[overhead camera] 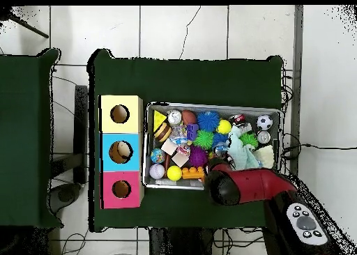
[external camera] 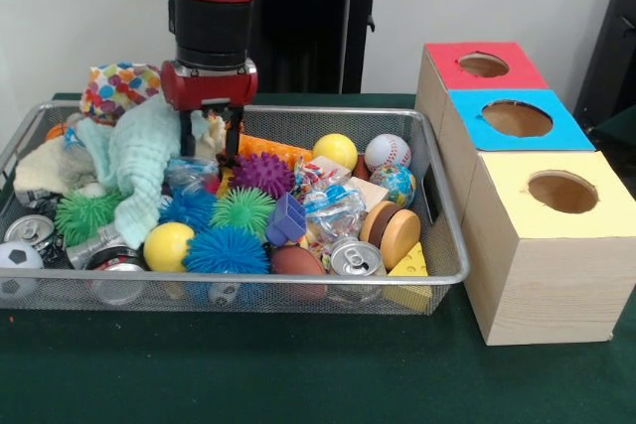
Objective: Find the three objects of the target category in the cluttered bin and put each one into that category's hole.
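The gripper [external camera: 210, 143] hangs over the bin [external camera: 298, 279], its dark fingers spread wide apart; from overhead the red arm [overhead camera: 247, 186] hides it and the bin's corner. A mint cloth [external camera: 142, 159] covers the toys beneath it. The arm's upper part is cut off at the front view's top edge.
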You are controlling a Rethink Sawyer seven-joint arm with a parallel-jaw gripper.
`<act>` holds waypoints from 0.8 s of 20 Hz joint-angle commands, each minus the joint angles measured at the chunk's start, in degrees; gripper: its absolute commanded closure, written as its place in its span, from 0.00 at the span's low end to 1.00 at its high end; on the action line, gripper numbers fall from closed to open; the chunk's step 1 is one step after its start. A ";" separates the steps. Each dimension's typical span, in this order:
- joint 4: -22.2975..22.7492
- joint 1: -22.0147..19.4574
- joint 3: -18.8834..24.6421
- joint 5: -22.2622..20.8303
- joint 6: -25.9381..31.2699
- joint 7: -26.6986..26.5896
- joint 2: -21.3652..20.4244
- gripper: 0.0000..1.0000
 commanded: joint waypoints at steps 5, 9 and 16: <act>0.93 2.20 5.74 6.53 8.31 4.72 -0.59 0.00; 0.67 2.14 5.96 7.26 7.44 4.53 -0.30 0.00; -2.91 4.07 4.53 7.50 5.65 5.21 2.83 0.00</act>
